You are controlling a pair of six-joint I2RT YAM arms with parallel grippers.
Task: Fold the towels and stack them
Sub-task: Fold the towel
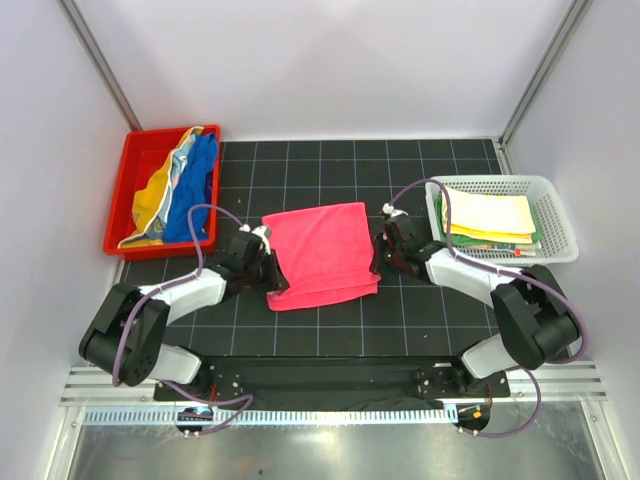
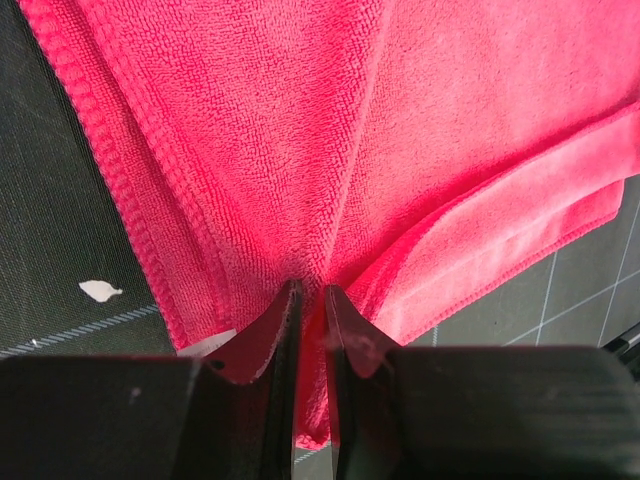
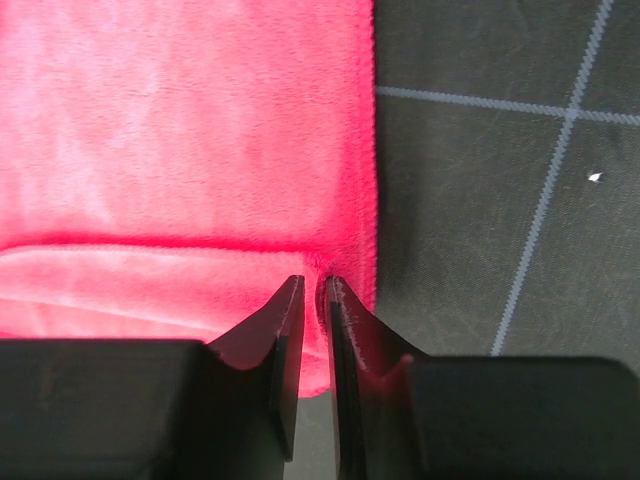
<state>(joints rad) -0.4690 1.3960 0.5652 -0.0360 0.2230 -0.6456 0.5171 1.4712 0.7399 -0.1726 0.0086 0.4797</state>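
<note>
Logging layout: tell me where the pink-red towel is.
In the top view, the pink-red towel lies centrally, between the left pincer and right pincer, both shut on its edges.

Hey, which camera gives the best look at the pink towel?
Top external: it shows the whole pink towel, laid flat. The wrist views show only close-up edges pinched in the left tool and right tool.

No readable text.
I can't make out lettering anywhere; dark print on the stacked towels [image 1: 490,216] in the basket [image 1: 566,236] is too small.
</note>
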